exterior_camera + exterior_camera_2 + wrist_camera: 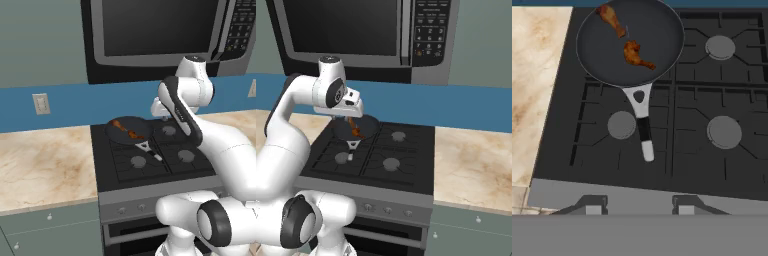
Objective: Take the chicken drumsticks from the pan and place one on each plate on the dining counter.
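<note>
Two chicken drumsticks lie in the pan on the rear left burner of the black stove, and we see them most plainly from the hand camera. One drumstick sits near the pan's far left rim, its long axis slanting from upper left to lower right in that view. The other drumstick rests near the pan's middle, its plump end toward the first piece and its thin end pointing to the lower right. Both are reddish-brown and glossy, small against the round, shallow, matte black pan. The pan's handle runs straight toward the stove's front edge, pale metal at the neck, then a dark band, then a light tip, lying over the grates near the front left burner. We see the gripper hanging above the pan in the right base view, clear of the meat and empty; its fingertips show low in the hand view, set apart at a moderate gap. Beige marbled worktop flanks the stove on the left, under a blue backsplash and a dark microwave.
</note>
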Robot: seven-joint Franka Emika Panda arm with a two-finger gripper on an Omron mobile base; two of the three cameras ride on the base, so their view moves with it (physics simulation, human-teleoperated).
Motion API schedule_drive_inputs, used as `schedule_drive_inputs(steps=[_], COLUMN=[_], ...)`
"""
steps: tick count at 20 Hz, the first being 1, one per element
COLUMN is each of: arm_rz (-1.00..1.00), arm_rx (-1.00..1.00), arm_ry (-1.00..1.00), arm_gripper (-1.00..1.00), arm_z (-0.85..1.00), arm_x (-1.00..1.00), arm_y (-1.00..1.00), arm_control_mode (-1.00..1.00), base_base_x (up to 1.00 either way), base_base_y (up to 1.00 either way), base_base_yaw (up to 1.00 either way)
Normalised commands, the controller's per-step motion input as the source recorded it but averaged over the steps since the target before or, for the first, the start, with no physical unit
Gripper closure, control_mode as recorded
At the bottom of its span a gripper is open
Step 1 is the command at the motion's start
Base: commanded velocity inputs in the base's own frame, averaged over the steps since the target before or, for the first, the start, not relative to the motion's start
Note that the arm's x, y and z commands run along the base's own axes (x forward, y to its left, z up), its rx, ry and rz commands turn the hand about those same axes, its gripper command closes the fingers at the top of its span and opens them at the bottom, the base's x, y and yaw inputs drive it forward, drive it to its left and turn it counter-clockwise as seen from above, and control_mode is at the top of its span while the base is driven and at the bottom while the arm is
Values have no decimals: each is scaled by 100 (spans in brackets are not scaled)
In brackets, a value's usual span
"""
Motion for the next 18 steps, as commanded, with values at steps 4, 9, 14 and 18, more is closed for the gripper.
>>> schedule_drive_inputs(steps=[4, 9, 14, 18], arm_rz=[0, 3, 4, 17], arm_rx=[0, 0, 0, 0], arm_ry=[0, 0, -5, -11], arm_gripper=[-100, -100, -100, -100], arm_z=[-25, -49, -29, -24], arm_x=[7, 27, 38, 62], arm_y=[9, 35, 38, 28], arm_control_mode=[-100, -100, -100, -100], base_base_x=[0, 0, 0, 0], base_base_y=[0, 0, 0, 0], base_base_yaw=[0, 0, 0, 0])
